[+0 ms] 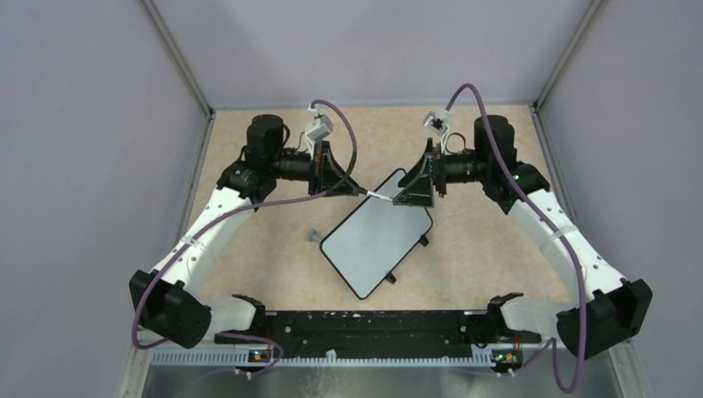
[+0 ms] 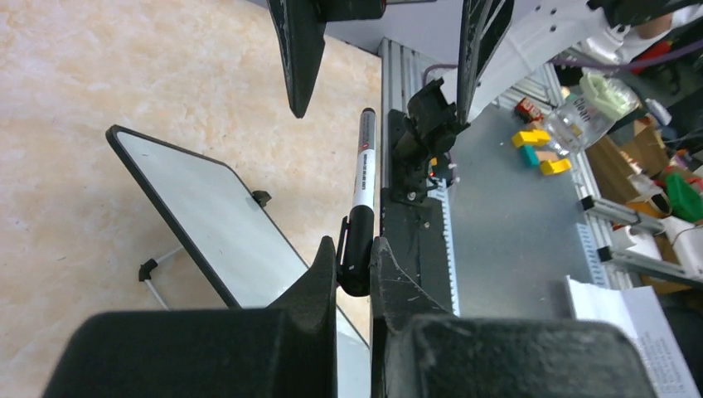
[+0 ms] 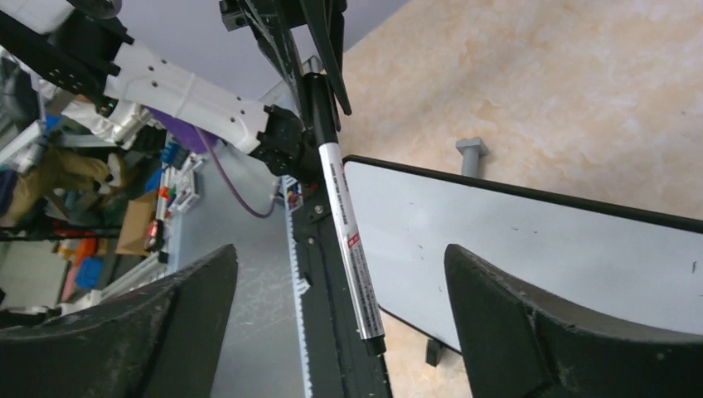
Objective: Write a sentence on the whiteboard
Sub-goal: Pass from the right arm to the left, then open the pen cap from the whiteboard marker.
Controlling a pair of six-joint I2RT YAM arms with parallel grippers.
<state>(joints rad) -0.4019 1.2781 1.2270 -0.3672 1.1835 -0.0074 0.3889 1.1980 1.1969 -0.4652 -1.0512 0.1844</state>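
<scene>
The whiteboard (image 1: 377, 240) lies slanted in the middle of the tan table, propped on small black feet. Its white face (image 3: 530, 249) (image 2: 207, 215) carries only a few tiny specks, and the sentence is not in view. Above the board's far corner my left gripper (image 2: 354, 253) (image 1: 362, 191) is shut on the black clipped cap end of a silver marker (image 2: 363, 174) (image 1: 380, 196). The marker reaches across to my right gripper (image 3: 340, 253) (image 1: 406, 195), which is open. The marker's black end (image 3: 375, 340) hangs between the wide-apart fingers (image 3: 497, 298), touching neither.
A small grey T-shaped piece (image 1: 314, 235) (image 3: 470, 153) stands on the table left of the board. The black base bar (image 1: 365, 323) runs along the near edge. Purple walls close in three sides. Coloured blocks (image 2: 539, 153) and a bottle (image 2: 580, 116) lie beyond the table.
</scene>
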